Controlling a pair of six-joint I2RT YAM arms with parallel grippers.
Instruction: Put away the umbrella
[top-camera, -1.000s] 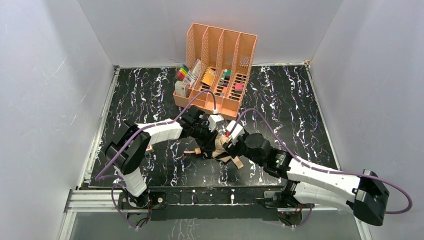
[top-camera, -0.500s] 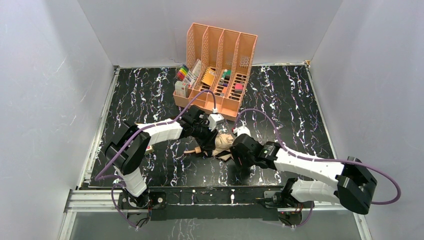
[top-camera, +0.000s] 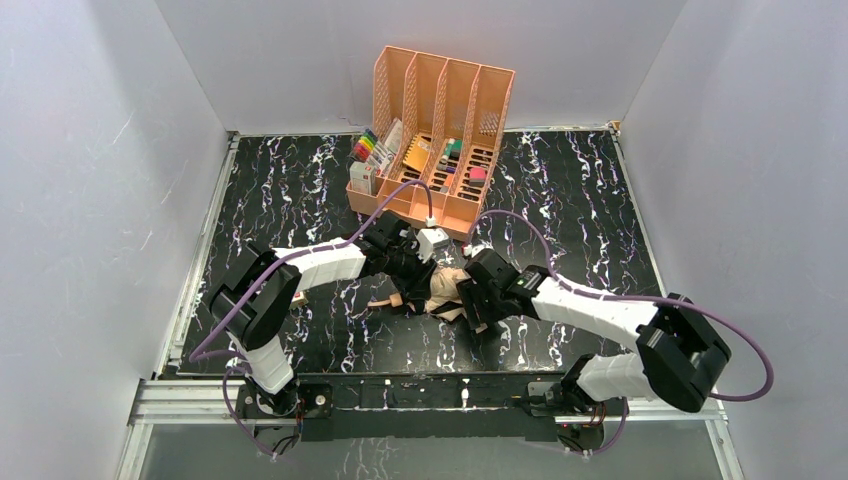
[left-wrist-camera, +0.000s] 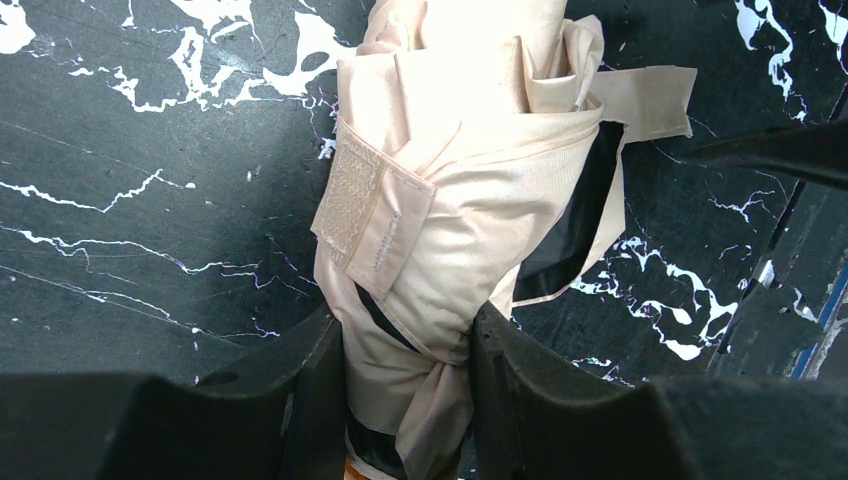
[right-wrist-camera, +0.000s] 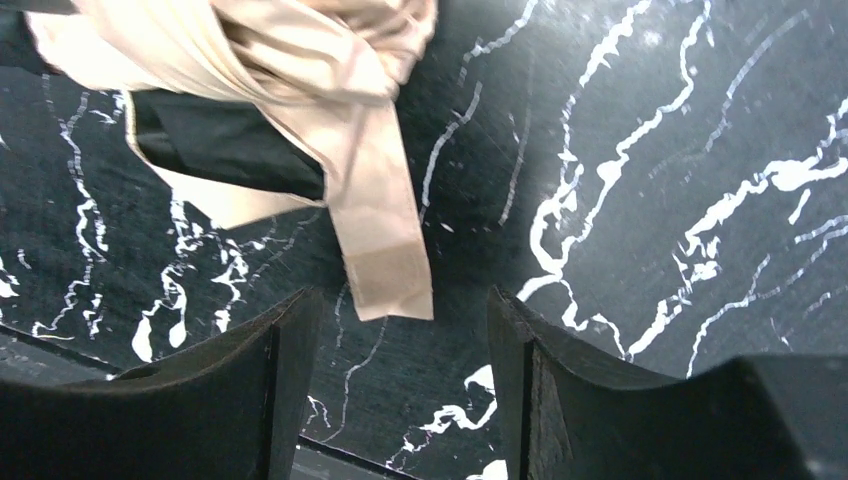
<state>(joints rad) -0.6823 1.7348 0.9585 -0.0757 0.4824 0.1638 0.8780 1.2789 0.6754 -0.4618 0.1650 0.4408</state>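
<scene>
Two fingers of the left gripper (left-wrist-camera: 405, 345) pinched the bundled umbrella (left-wrist-camera: 470, 150) near its lower end, tan fabric squeezed tight between them. The right gripper (right-wrist-camera: 400, 330) stood open, jaws wide apart and holding nothing, with the loose end of the umbrella's closing strap (right-wrist-camera: 385, 250) just ahead of the gap. A hook-and-loop tab (left-wrist-camera: 365, 205) stuck out unfastened from the bundle, and black lining showed in the folds. The umbrella lay on the black marbled table (top-camera: 300, 190), near its front middle, well apart from the peach file organizer (top-camera: 430, 130) at the back.
</scene>
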